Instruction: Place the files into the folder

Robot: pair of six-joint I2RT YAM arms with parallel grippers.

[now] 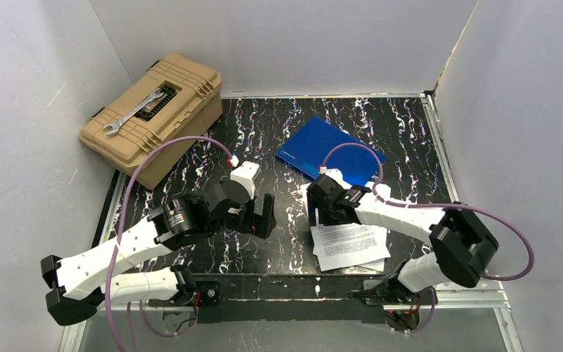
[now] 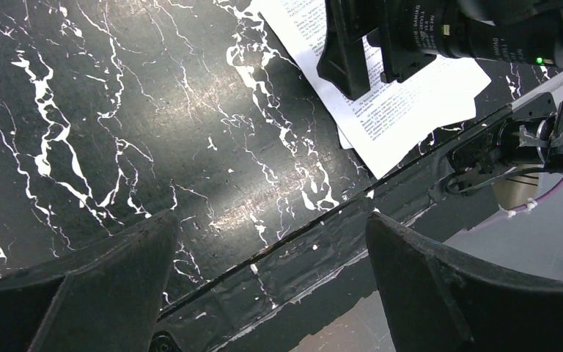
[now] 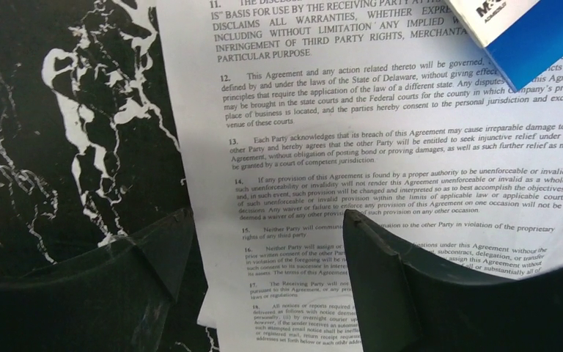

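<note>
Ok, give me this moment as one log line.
left gripper: open, above bare table | right gripper: open, straddling edge of files | files: flat, ungripped | folder: lying farther back

- Plain white walls [image 1: 300,37] closed in the back and both sides.
- The table [image 1: 264,125] was black with white marbling and caught a soft glare.
- A tan toolbox [image 1: 190,81] sat at the back left, a wrench [image 1: 133,112] on its lid.

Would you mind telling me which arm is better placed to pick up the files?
The right. The right gripper straddles the files' edge, jaws open and ready to close; the left gripper sits open above bare table.
</note>
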